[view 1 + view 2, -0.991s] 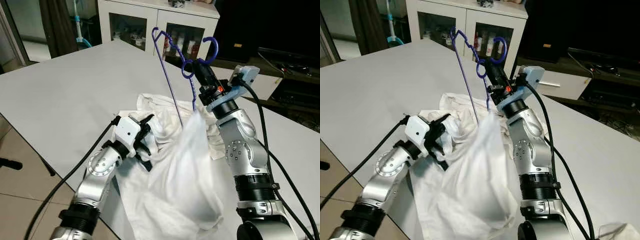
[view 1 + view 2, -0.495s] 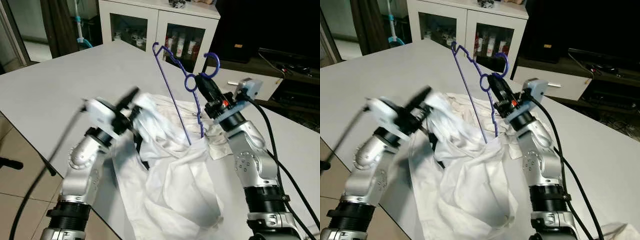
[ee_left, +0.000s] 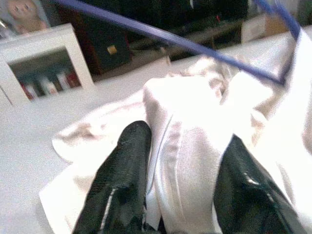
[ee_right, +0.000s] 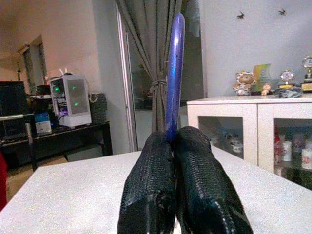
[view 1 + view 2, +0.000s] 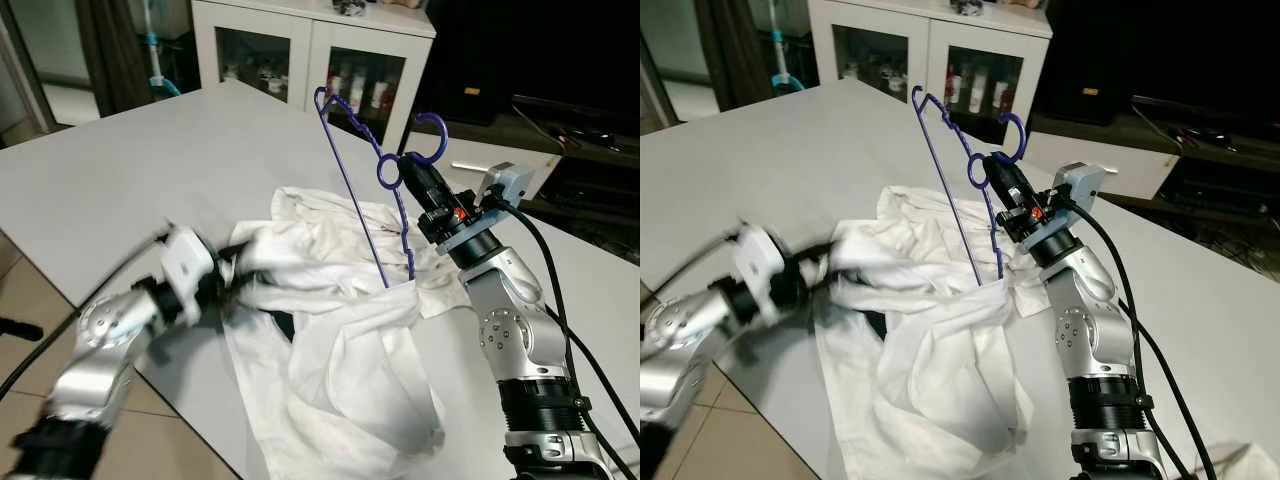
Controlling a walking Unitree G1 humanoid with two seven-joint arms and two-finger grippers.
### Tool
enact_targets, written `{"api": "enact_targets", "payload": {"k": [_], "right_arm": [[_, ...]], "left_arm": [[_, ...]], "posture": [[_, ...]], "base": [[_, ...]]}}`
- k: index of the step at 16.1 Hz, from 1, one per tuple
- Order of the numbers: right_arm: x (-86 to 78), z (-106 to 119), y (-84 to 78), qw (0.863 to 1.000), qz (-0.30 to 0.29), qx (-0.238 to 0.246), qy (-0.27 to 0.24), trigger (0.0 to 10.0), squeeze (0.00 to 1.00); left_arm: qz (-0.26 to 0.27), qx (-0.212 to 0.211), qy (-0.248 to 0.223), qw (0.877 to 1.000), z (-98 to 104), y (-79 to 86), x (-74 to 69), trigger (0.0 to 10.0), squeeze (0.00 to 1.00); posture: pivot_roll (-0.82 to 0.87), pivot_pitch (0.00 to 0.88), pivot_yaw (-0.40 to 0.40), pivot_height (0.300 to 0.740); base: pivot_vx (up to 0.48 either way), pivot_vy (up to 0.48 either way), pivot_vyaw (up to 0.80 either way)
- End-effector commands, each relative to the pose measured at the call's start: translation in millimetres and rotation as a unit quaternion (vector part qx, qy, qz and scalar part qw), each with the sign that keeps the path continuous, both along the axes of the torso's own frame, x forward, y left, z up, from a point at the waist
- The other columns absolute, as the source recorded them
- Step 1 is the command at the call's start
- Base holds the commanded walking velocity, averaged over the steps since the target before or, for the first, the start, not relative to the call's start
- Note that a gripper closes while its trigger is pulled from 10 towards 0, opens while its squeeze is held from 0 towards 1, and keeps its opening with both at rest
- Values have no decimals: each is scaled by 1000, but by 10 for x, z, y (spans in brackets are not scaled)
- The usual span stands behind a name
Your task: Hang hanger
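1. The thin blue wire hanger (image 5: 372,180) is held raised above the white table (image 5: 120,170) by the right gripper (image 5: 412,172), whose two black fingers are pressed closed on the wire just below the hook, as seen in the right wrist view. The lower end of the hanger is lost inside the crumpled white cloth garment (image 5: 340,320).

2. Compared with half a second earlier, the left gripper (image 5: 232,285) is recorded as slightly raised and drawn back toward the near edge of the table; it is blurred by motion. In the left wrist view, a fold of the white garment is seen pinched between its black fingers (image 3: 124,165).

3. The garment, formerly lifted on that side, is now stretched out low across the table between the left gripper and the hanger.

4. The right arm and hanger are found slightly lowered over the same interval.

5. It is judged that the garment is being pulled straight over the hanger frame; hanging has not yet begun, and no rail is identified.
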State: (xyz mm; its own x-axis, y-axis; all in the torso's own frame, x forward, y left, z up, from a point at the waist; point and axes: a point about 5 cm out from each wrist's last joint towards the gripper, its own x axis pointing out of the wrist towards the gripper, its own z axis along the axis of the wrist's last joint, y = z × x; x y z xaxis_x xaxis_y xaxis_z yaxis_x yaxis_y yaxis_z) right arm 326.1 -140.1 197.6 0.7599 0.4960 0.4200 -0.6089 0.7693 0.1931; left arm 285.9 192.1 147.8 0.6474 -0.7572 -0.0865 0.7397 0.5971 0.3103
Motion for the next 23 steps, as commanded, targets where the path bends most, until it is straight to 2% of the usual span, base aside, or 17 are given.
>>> {"api": "enact_targets", "payload": {"k": [1, 3, 4, 5, 6, 7, 8, 10, 11, 12, 13, 14, 15, 16, 17, 19, 23], "right_arm": [[-18, 41, -49, 1000, -11, -7, -13, 0, 0], [-19, 42, -45, 1000, -10, -7, -14, 0, 0], [-22, 40, -35, 1000, -6, -8, -14, 0, 0], [-23, 33, -33, 1000, -5, -9, -13, 0, 0], [-22, 24, -39, 1000, -7, -12, -11, 0, 0], [-21, 22, -43, 1000, -8, -13, -10, 0, 0], [-23, 22, -52, 1000, -9, -13, -10, 0, 0], [-23, 22, -61, 1000, -11, -14, -10, 0, 0], [-26, 22, -58, 1000, -10, -14, -11, 0, 0], [-26, 22, -56, 1000, -10, -14, -11, 0, 0], [-31, 25, -33, 1000, -4, -14, -14, 0, 0], [-60, 38, 33, 999, 14, -19, -23, 0, 0], [-78, 44, 63, 999, 24, -21, -28, 0, 0], [-82, 45, 67, 999, 25, -21, -28, 0, 0], [-98, 56, 81, 999, 33, -21, -33, 0, 0], [-136, 88, 108, 998, 47, -16, -42, 0, 0], [-176, 92, 132, 997, 58, -17, -47, 0, 0]], "left_arm": [[-28, 23, -1, 999, 69, -31, -29, 10000, 1000], [-37, 31, 7, 999, 101, 5, -50, 10000, 1000], [-62, 22, 23, 998, 236, 75, -94, 10000, 1000], [-69, -2, 18, 997, 367, 113, -98, 10000, 1000], [-63, -9, 5, 998, 453, 146, -84, 10000, 1000], [-71, 1, 18, 997, 459, 176, -119, 10000, 0], [-91, 37, 69, 993, 391, 264, -227, 10000, 0], [-88, 46, 87, 991, 381, 355, -271, 10000, 0], [-66, 5, 65, 996, 463, 374, -216, 10000, 0], [-59, -12, 56, 997, 498, 372, -191, 10000, 0], [-28, -72, 29, 997, 592, 346, -93, 10000, 0], [0, -176, 9, 984, 664, 268, 24, 10000, 0], [-1, -226, 17, 974, 675, 209, 52, 10000, 0], [-4, -236, 21, 971, 668, 187, 57, 10000, 0], [-11, -261, 30, 965, 631, 124, 72, 0, 0], [-23, -281, 42, 959, 562, 14, 83, 0, 0], [-12, -294, 48, 955, 529, -27, 113, 0, 0]], "posture": [[116, 0, -112, 740], [117, 1, -113, 740], [120, 2, -115, 740], [119, 4, -115, 740], [118, 4, -117, 740], [116, 5, -117, 740], [114, 4, -117, 740], [115, 4, -114, 740], [118, 2, -113, 740], [119, 1, -112, 740], [119, 0, -111, 740], [119, 0, -111, 740], [118, 0, -111, 740], [118, 0, -111, 740], [114, 0, -110, 740], [106, 0, -109, 740], [103, 0, -108, 740]], "base": [[0, 0, 0], [0, 0, 0], [0, 0, 0], [0, 0, 0], [0, 0, 0], [0, 0, 0], [0, 0, 0], [0, 0, 0], [0, 0, 0], [0, 0, 0], [0, 0, 0], [0, 0, 0], [0, 0, 0], [0, 0, 0], [0, 0, 0], [0, 0, 0], [0, 0, 0]]}}
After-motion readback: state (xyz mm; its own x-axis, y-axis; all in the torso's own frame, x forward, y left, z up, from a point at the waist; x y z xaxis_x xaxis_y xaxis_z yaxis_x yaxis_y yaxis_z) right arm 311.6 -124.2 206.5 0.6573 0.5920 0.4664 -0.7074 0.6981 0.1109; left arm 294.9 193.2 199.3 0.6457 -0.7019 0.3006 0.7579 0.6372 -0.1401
